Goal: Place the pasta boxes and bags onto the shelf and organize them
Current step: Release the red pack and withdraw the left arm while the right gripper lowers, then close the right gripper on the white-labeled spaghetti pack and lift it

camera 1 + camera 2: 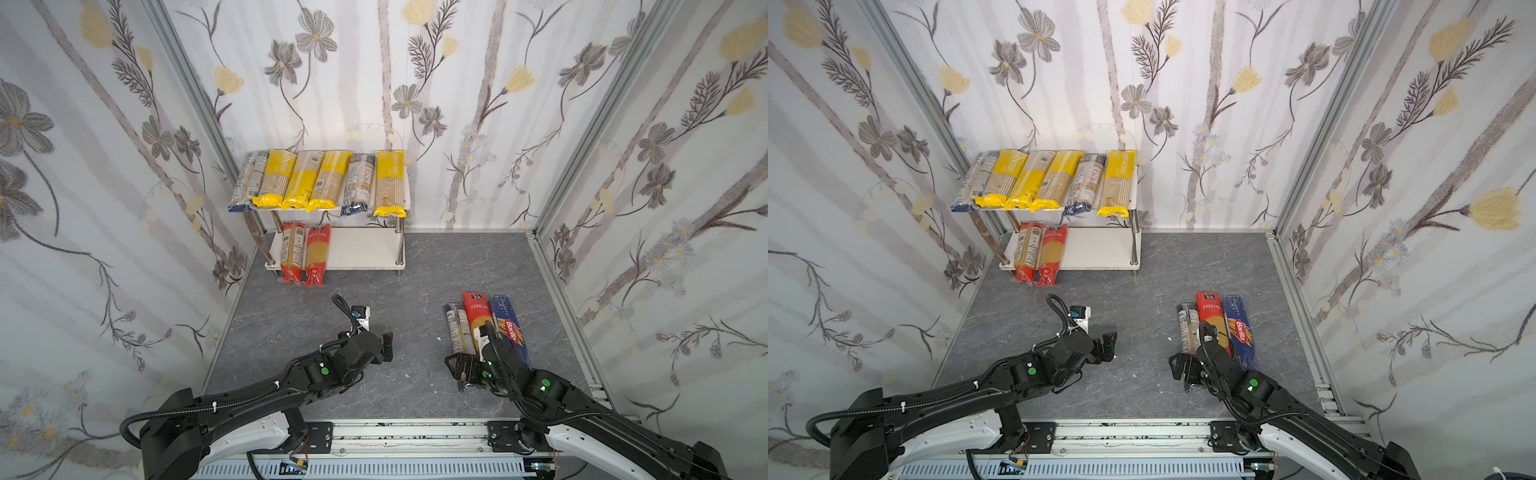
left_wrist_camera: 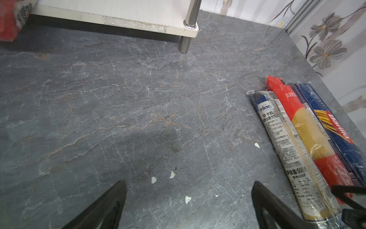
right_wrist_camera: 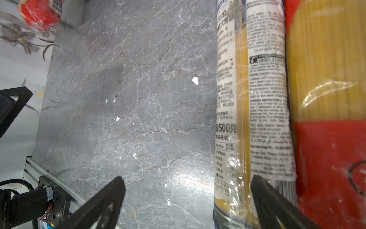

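Three packs to go: I am at the pick-up step, and neither arm holds anything. The right fingers [image 3: 263,192] stand wide apart over the near end of the dark-blue-ended pack [image 1: 457,328]. It lies on the table [image 1: 395,291] tight against the red-ended pack [image 1: 478,316]. In the right wrist view one finger sits above that pack and the other above bare table, so as I judge it the grasp is not yet centred.

The left fingers [image 2: 103,210] are also spread wide, above empty table nearer the middle. The shelf [image 1: 365,249] stands against the back wall. Its top tier carries a full row of six packs [image 1: 320,178], and the lower tier carries two red-ended bags [image 1: 305,255] at its left end, with bare board beside them.

My next move is to straddle the outer pack squarely, come down and close without dragging its neighbour. Then it goes to the free lower board.
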`<state>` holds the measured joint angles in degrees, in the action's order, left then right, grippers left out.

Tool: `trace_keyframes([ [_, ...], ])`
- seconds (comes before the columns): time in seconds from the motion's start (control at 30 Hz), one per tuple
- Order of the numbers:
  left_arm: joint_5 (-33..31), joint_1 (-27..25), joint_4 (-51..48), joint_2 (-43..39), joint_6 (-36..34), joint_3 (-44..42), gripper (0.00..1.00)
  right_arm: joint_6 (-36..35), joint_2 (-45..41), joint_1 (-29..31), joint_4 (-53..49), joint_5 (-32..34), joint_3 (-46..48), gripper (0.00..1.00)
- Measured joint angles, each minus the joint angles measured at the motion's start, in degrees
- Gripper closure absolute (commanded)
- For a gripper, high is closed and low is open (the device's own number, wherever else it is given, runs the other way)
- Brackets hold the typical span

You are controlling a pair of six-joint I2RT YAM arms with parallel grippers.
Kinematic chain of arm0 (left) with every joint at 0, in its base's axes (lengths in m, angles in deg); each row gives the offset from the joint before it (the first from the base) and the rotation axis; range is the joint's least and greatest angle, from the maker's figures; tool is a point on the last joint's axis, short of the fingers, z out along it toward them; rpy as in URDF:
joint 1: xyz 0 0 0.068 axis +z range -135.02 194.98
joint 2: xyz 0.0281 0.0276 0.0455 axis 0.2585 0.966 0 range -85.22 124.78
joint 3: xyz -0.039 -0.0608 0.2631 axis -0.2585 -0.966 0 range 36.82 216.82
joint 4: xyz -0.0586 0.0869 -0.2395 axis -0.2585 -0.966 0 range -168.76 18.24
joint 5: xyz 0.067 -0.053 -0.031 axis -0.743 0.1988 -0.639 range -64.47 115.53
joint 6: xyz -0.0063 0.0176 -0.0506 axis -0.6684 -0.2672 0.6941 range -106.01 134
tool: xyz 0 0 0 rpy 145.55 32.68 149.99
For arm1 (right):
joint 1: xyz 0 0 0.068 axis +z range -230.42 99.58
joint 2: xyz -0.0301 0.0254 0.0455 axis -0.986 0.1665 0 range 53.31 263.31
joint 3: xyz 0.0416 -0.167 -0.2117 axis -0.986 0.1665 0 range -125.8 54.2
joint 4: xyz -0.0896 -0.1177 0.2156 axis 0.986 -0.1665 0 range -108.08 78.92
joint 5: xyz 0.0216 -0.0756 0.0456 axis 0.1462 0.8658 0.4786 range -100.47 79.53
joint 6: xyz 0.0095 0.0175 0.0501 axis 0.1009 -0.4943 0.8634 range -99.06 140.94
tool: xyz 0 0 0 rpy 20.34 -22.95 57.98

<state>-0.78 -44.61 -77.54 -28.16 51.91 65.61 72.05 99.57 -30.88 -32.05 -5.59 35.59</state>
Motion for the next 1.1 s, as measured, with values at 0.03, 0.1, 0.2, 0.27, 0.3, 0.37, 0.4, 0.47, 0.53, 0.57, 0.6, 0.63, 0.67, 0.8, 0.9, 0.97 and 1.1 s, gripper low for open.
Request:
trace_keyframes([
  [0.03, -0.3, -0.4, 0.0, -0.7, 0.5, -0.7, 0.00, 0.8, 0.4, 0.3, -0.1, 0.7, 0.0, 0.00],
  [0.1, -0.6, -0.7, 0.0, -1.5, 1.3, -1.4, 0.00, 2.0, 1.4, 0.3, -0.3, 2.3, 0.2, 0.01],
  [0.2, -0.9, -0.8, 0.0, -1.2, 1.5, -1.7, 0.00, 3.2, 3.5, 0.6, -1.3, 4.3, 0.2, 0.00],
  [0.27, -1.1, -0.9, 0.2, 0.0, 1.5, -1.7, 0.00, 3.9, 4.4, 0.6, -1.8, 5.6, 0.2, 0.00],
  [0.3, -1.1, -0.9, 0.2, 0.8, 1.5, -1.8, 0.00, 4.1, 4.8, 0.6, -1.8, 6.2, 0.3, 0.00],
  [0.37, -1.5, -0.9, 0.5, 2.6, 1.2, -2.0, 0.00, 4.5, 5.8, 0.5, -1.8, 7.3, 0.6, 0.00],
  [0.4, -1.6, -0.9, 0.6, 3.5, 1.2, -2.1, 0.00, 4.8, 6.4, 0.5, -1.7, 7.7, 0.8, 0.00],
  [0.47, -1.8, -0.9, 0.9, 5.1, 0.8, -2.1, 0.00, 5.5, 7.4, 0.5, -1.6, 8.4, 1.2, 0.00],
  [0.53, -2.0, -0.9, 1.6, 6.2, -0.2, -2.1, 0.00, 6.1, 7.6, 0.5, -1.3, 8.6, 2.0, 0.00],
  [0.57, -2.0, -0.9, 1.9, 6.6, -0.4, -2.1, 0.00, 6.3, 7.5, 0.6, -0.9, 8.8, 2.5, 0.00],
  [0.6, -2.1, -0.9, 2.3, 6.8, -0.5, -2.1, 0.00, 6.5, 7.3, 0.6, -0.3, 8.7, 3.2, 0.00],
  [0.63, -2.2, -0.9, 2.7, 6.9, -0.9, -2.1, 0.00, 6.9, 7.3, 0.6, -0.1, 8.4, 3.9, 0.00],
  [0.67, -2.4, -0.9, 3.0, 6.9, -1.4, -2.1, 0.00, 7.0, 7.1, 0.7, 0.5, 8.8, 4.2, 0.00],
  [0.8, -2.6, -0.9, 4.6, 5.8, -1.9, -2.4, 0.00, 7.4, 7.5, 0.7, 2.9, 8.9, 4.9, 0.00],
  [0.9, -2.6, -0.9, 5.5, 3.3, -1.9, -3.8, 0.00, 7.8, 8.3, 1.6, 4.0, 9.6, 5.0, 0.00],
  [0.97, -2.4, -0.9, 5.7, 0.9, -1.9, -5.4, 0.00, 8.1, 9.3, 2.5, 4.6, 10.6, 4.9, 0.00],
  [1.1, -1.8, -0.9, 5.5, -5.6, -1.2, -9.0, 0.00, 9.0, 13.1, 5.2, 5.7, 13.7, 4.1, 0.00],
])
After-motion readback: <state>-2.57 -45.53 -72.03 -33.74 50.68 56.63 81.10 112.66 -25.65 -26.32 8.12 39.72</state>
